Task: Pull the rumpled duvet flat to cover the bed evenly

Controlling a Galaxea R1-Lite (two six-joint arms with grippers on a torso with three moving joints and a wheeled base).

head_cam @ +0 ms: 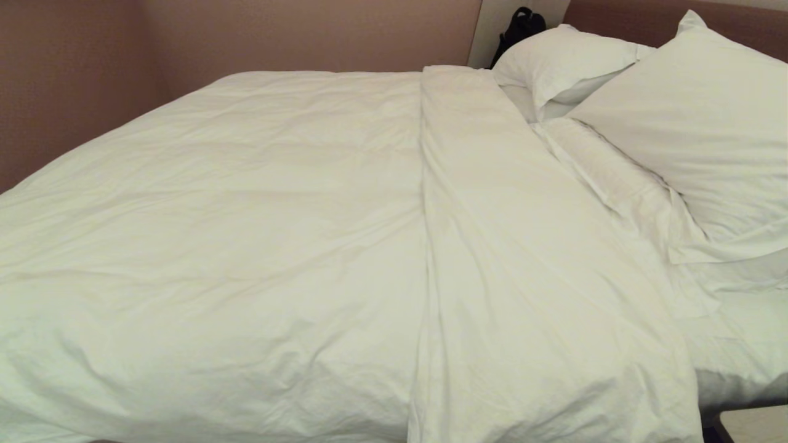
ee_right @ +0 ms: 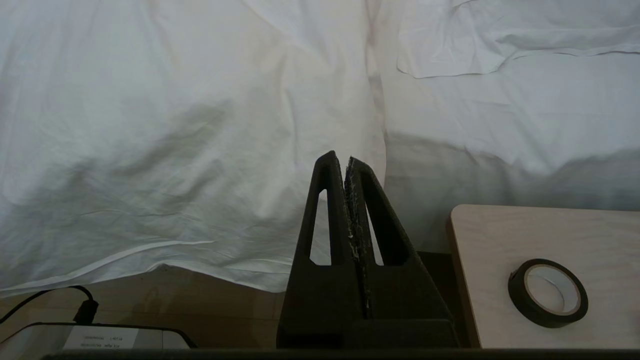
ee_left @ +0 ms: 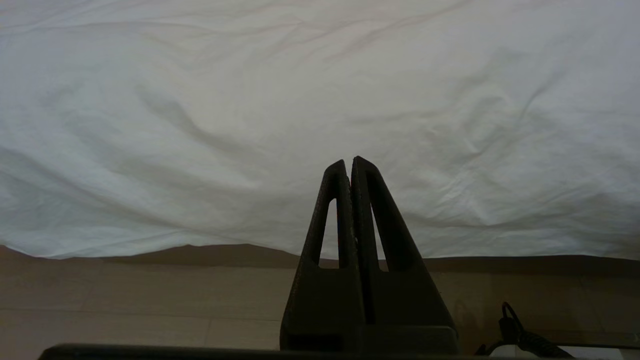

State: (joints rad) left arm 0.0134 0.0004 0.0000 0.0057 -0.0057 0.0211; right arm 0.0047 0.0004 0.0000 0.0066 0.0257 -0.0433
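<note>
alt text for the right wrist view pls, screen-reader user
The closed black right gripper points at the puffy white duvet hanging over the side of the bed, touching nothing. Beside it stands a pale wooden side table bearing a roll of black tape; brown floor lies below.

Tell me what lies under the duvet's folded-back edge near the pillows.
Beside the duvet, its folded band leaves bare sheet showing below two pillows. Whatever lies beneath the duvet itself is covered.
</note>
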